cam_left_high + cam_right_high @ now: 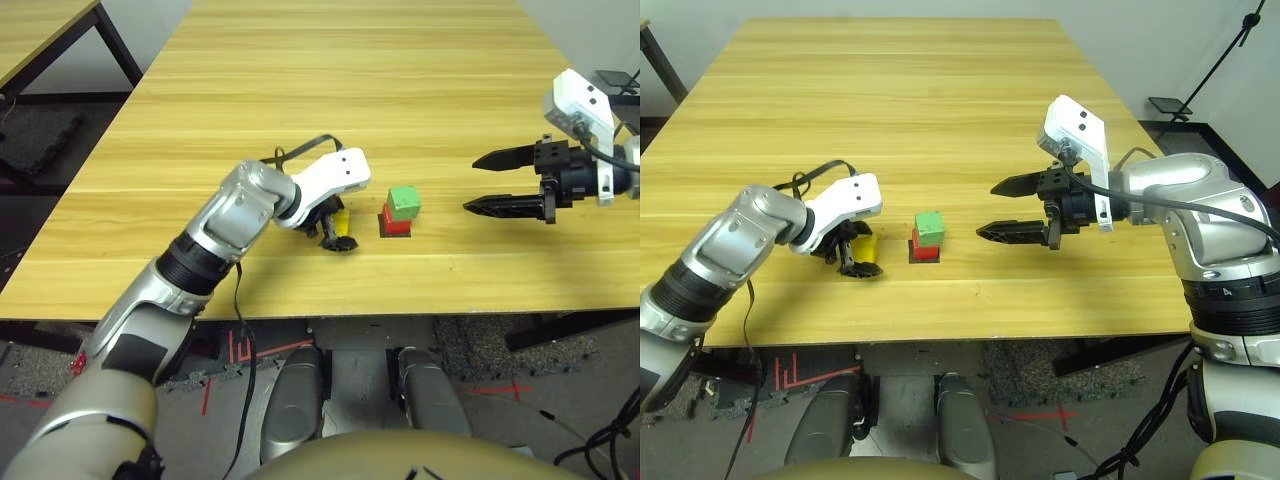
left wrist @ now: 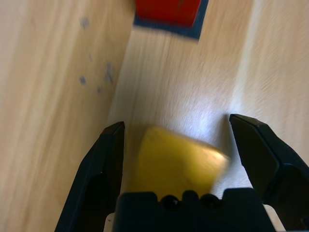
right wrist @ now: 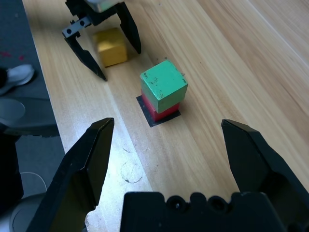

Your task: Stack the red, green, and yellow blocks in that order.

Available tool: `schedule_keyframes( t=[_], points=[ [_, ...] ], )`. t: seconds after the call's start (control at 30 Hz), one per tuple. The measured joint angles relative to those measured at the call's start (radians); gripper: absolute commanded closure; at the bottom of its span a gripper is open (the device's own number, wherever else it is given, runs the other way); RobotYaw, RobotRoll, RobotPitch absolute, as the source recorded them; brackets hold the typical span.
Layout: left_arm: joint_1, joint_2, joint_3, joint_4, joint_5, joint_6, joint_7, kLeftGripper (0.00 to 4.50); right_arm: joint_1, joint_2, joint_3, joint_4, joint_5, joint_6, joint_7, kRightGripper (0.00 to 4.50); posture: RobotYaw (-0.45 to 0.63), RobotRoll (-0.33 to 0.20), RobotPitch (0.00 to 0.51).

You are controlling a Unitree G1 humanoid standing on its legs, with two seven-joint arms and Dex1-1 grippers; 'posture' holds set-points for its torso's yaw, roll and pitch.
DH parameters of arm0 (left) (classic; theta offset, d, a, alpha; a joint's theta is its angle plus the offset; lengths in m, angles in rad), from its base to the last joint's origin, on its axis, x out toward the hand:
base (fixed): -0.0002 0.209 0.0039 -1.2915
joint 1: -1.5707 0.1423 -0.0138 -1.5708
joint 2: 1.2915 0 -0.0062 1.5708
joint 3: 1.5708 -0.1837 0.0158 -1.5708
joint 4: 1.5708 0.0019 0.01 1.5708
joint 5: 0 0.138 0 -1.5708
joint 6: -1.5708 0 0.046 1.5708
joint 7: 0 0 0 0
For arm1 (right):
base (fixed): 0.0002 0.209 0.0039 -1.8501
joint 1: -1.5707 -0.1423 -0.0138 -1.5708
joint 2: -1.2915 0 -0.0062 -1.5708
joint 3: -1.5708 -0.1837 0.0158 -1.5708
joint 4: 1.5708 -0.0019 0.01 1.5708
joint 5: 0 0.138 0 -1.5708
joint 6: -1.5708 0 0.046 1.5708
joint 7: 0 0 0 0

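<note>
Between the spread fingers of the left claw (image 3: 101, 46) sits the yellow block (image 3: 110, 46), not pinched yet. Just beside it, the green block (image 3: 163, 85) sits crooked on the red block (image 1: 925, 249), so a sloppy grab or swing could topple that stack. Right claw (image 1: 1012, 209) hangs wide open, off to the other side.

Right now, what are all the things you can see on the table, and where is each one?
Red block: one, bright red, on the black square patch, bottom of the stack.
Green block: one, green, on top of the red block, twisted a little.
Yellow block: one, yellow, on the table beside the stack, between the left gripper's open fingers.
Black square patch: one, black, flat on the table under the red block.
Table: one, light wood.
Left gripper: black fingers, open around the yellow block.
Right gripper: black fingers, open, on the stack's other side, apart from it.
</note>
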Motion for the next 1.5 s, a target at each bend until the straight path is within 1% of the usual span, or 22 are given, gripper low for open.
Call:
schedule_keyframes(
  t=[0.2, 0.43, 0.5, 0.53, 0.57, 0.6, 0.63, 0.67, 0.87, 0.93, 1.17, 1.2, 1.27, 1.3, 1.37, 1.4, 1.47, 1.5],
  points=[
    [0.008, 0.015, -0.001, 0.021, 0.001, -0.063, -0.005, 0.05, 0.001, 0.001, 0.000, -0.002, 0.001, 0.010, -0.005, 0.00, 0.03, -0.073, 0.074],
    [-0.010, 0.098, -0.017, 0.042, 0.016, -0.097, -0.061, 0.05, 0.002, 0.006, 0.000, -0.002, 0.001, 0.014, -0.015, 0.00, 0.03, -0.064, 0.076],
    [-0.013, 0.109, -0.019, 0.045, 0.020, -0.099, -0.069, 0.43, 0.002, 0.010, 0.000, -0.002, 0.001, 0.014, -0.016, 0.00, 0.03, -0.062, 0.076],
    [-0.014, 0.113, -0.019, 0.046, 0.022, -0.101, -0.072, 0.53, 0.002, 0.012, 0.000, -0.002, 0.001, 0.014, -0.017, 0.00, 0.03, -0.061, 0.076],
    [-0.013, 0.114, -0.019, 0.046, 0.024, -0.104, -0.075, 0.82, 0.002, 0.013, 0.000, -0.002, 0.001, 0.014, -0.019, 0.00, 0.03, -0.061, 0.076],
    [-0.013, 0.111, -0.017, 0.047, 0.024, -0.104, -0.072, 1.21, 0.002, 0.017, 0.000, -0.002, 0.001, 0.014, -0.022, 0.00, 0.03, -0.062, 0.077],
    [-0.013, 0.107, -0.016, 0.046, 0.024, -0.103, -0.069, 1.48, 0.002, 0.019, 0.000, -0.002, 0.001, 0.014, -0.024, 0.00, 0.03, -0.062, 0.077],
    [-0.013, 0.102, -0.015, 0.043, 0.024, -0.096, -0.067, 1.51, 0.002, 0.022, 0.000, -0.002, 0.001, 0.015, -0.026, 0.00, 0.03, -0.061, 0.076],
    [-0.012, 0.060, -0.009, -0.026, -0.011, -0.011, -0.062, 1.51, 0.006, 0.022, -0.001, -0.002, 0.001, 0.021, -0.035, 0.00, 0.03, -0.057, 0.073],
    [-0.027, 0.044, 0.001, -0.047, -0.031, 0.019, -0.060, 1.51, 0.009, 0.022, -0.001, -0.002, 0.001, 0.022, -0.037, 0.00, 0.03, -0.055, 0.071],
    [-0.192, 0.009, 0.043, -0.068, -0.079, 0.082, -0.054, 1.51, 0.036, 0.021, -0.008, -0.011, 0.002, 0.029, -0.046, 0.00, 0.02, -0.040, 0.067],
    [-0.230, -0.005, 0.041, -0.050, -0.084, 0.100, -0.053, 1.51, 0.043, 0.020, -0.010, -0.013, 0.002, 0.031, -0.048, 0.00, 0.01, -0.030, 0.069],
    [-0.299, -0.033, 0.042, -0.033, -0.095, 0.132, -0.048, 1.51, 0.053, 0.020, -0.014, -0.023, 0.003, 0.035, -0.054, 0.00, 0.01, -0.030, 0.069],
    [-0.327, -0.050, 0.042, -0.023, -0.102, 0.149, -0.045, 1.51, 0.060, 0.019, -0.017, -0.029, 0.003, 0.037, -0.056, 0.00, 0.01, -0.021, 0.071],
    [-0.358, -0.078, 0.041, -0.003, -0.116, 0.174, -0.037, 1.51, 0.074, 0.019, -0.020, -0.039, 0.005, 0.042, -0.060, 0.00, 0.01, -0.021, 0.071],
    [-0.366, -0.087, 0.037, 0.005, -0.116, 0.184, -0.033, 1.51, 0.077, 0.020, -0.021, -0.041, 0.006, 0.044, -0.062, 0.00, 0.01, -0.011, 0.073],
    [-0.391, -0.110, 0.019, 0.043, -0.116, 0.213, -0.014, 1.51, 0.086, 0.020, -0.027, -0.047, 0.012, 0.046, -0.069, 0.00, 0.01, -0.011, 0.073],
    [-0.399, -0.117, 0.014, 0.053, -0.115, 0.221, -0.006, 1.51, 0.087, 0.020, -0.030, -0.050, 0.016, 0.047, -0.071, 0.00, 0.00, -0.003, 0.074]
  ],
)
